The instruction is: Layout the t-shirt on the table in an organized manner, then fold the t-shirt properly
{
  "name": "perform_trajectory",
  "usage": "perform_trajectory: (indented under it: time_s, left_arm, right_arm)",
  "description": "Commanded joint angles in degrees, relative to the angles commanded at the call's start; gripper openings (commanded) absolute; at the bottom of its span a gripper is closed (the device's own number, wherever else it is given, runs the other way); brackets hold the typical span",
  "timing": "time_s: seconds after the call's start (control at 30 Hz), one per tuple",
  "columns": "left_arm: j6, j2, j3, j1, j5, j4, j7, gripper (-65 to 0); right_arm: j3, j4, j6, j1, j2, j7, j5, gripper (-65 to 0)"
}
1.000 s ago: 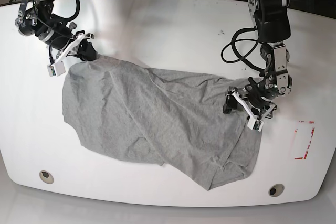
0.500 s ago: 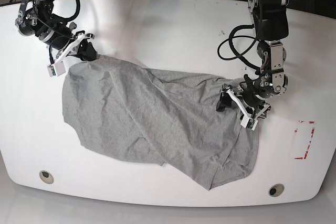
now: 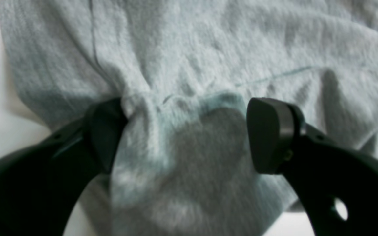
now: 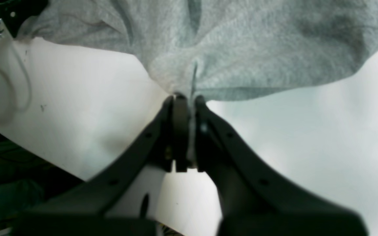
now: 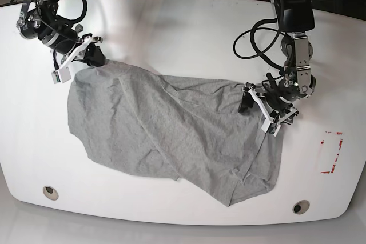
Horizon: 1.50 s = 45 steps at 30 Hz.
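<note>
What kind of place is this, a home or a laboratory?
Probably a robot laboratory: a bare white table with a red dashed mark, two cabled arms, and one grey t-shirt as test item.

bare table [image 5: 189, 32] behind the t-shirt [image 5: 171, 130], both arms flanking the cloth

t-shirt [image 3: 189, 65] blurred, neck mark prob. hidden

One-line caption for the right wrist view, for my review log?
Right gripper shut on an edge of the grey t-shirt, above the white table.
</note>
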State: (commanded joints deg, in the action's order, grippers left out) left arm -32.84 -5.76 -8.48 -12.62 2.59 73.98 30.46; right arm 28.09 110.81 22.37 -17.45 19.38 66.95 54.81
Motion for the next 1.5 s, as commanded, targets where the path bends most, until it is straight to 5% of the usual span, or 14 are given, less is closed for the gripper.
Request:
perform_trajectory:
  time_s: [0.23,0.77,1.03,1.5]
  left_arm:
    - [-0.1,-0.2,0.0,0.6,0.0,0.1,0.4,-37.6]
    - [-0.1,-0.2,0.1,0.6,0.0,0.0,0.3,-40.3]
    - [0.0,-0.2,0.2,0.5,-0.2,-0.2,0.4,-62.5]
    - [0.0,-0.2,-0.1,0.6,0.1,7.9,0.3,-62.3]
  right_arm:
    - [0.1,0.0,0.0,0.4,0.0,0.0,0.0,-65.0]
    - [0.1,0.0,0.0,0.4,0.0,0.0,0.0,-65.0]
    - [0.1,0.0,0.0,0.4,0.0,0.0,0.0,-65.0]
    - [0.1,0.0,0.0,0.4,0.0,-0.1,0.0,-65.0]
